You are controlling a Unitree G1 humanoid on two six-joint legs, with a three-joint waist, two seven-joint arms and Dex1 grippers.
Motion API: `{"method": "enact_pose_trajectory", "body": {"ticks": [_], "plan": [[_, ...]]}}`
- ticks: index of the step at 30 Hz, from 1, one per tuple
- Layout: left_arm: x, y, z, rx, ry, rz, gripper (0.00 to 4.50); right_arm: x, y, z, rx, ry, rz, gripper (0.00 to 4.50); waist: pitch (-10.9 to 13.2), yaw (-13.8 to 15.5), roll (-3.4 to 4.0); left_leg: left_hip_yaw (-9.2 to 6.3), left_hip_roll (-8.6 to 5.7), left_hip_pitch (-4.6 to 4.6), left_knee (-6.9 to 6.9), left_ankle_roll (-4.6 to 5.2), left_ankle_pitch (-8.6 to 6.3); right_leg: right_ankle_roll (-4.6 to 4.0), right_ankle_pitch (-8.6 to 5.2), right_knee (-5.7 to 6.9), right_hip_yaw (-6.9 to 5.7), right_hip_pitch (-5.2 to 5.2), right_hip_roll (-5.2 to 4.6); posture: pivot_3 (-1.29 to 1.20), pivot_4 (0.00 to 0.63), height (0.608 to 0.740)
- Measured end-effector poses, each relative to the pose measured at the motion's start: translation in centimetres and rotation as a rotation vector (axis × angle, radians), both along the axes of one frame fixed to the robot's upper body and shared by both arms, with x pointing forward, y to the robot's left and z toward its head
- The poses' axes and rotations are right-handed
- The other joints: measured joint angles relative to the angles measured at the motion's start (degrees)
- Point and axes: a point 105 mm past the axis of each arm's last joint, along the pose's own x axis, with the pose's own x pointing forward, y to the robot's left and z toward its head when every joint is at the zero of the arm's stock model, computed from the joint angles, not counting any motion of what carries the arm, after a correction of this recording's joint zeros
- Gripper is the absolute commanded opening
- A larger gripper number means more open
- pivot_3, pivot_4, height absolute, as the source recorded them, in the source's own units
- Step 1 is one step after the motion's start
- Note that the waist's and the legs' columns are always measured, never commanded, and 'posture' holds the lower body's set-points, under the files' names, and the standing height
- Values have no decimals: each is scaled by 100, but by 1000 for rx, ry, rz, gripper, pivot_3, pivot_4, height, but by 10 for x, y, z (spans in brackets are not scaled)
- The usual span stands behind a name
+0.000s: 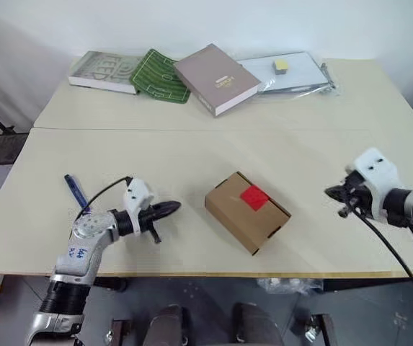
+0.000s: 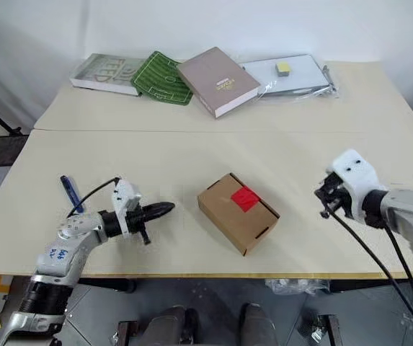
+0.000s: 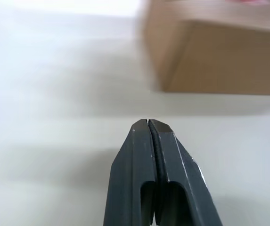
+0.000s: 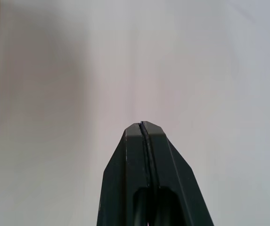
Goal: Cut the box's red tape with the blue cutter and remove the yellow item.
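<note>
Your left claw (image 1: 171, 208) pressed together at the box's (image 1: 246, 211) nine o'clock, right claw (image 1: 330, 192) together at three o'clock, red tape (image 1: 254, 197) uncut, blue cutter (image 1: 75, 191) on the bench (image 1: 192, 151)

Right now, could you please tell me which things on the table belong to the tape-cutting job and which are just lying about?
For the job: small brown cardboard box; red tape square; slim blue pen-shaped cutter.

Lying about: brownish-grey book; green pitch-patterned mat; grey-green book; pale yellow block on a clear plastic sleeve.

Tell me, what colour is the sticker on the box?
Bright red; the red tape shows best on the box in the left eye view.
</note>
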Motion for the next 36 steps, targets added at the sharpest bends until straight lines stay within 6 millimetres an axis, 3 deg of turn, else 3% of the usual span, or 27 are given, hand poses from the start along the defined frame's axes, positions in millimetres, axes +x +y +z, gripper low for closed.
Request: {"method": "enact_pose_trajectory", "body": {"ticks": [3, 5, 8, 12, 19, 22, 26, 30, 36], "plan": [[22, -4, 15, -27, -81, 56, 30, -19, 16, -13, 29, 95, 90, 0, 4, 21, -7, 3, -4, -1, 5, 6, -4, 5, 3, 2, 4, 0, -3, 0, 150, 740], [31, -9, 23, -52, -104, 85, 404, -20, 22, -9, 66, 72, 126, 0, 5, 5, -9, 7, -3, 0, 7, 7, -5, 8, 5, 1, 7, 0, -1, 0, 150, 740], [40, -8, 29, -59, -125, 155, 1207, -18, 30, 2, 140, -2, 173, 890, 6, -3, -12, 8, 0, 1, 6, 6, -6, 9, 5, 2, 7, -2, 5, 0, 150, 740], [45, 11, 28, -50, -114, 301, 2453, -11, 35, 22, 244, -98, 237, 2229, 7, 4, -14, 8, 1, -1, 19, 6, -5, 9, 5, 7, 8, -2, 6, 0, 150, 740], [28, 34, 48, -93, -151, 577, 4473, 8, 46, 52, 349, -194, 420, 4487, 9, -3, -18, 7, 1, -1, 30, 8, -9, 11, 7, 10, 14, 2, 2, 0, 150, 740], [19, 42, 55, -110, -177, 752, 4473, 18, 52, 58, 372, -211, 508, 4487, 10, -1, -19, 7, 2, 0, 31, 8, -9, 12, 7, 12, 15, 2, 4, 0, 150, 740], [5, 73, 60, -141, -190, 1091, 4473, 34, 58, 55, 365, -208, 574, 4487, 11, 9, -21, 9, 0, -2, 36, 7, -9, 12, 7, 14, 16, 2, 1, 0, 150, 740], [-14, 98, 43, -120, -62, 1375, 4473, 51, 72, 56, 368, -217, 638, 4487, 12, 11, -24, 9, 3, -1, 38, 5, -10, 12, 7, 17, 15, 2, 5, 0, 150, 740], [-29, 124, 18, -75, 98, 1531, 4473, 55, 93, 52, 407, -199, 754, 4487, 14, 21, -26, 9, 2, -4, 41, 0, -14, 12, 7, 18, 13, 0, 1, 0, 150, 740]]}}
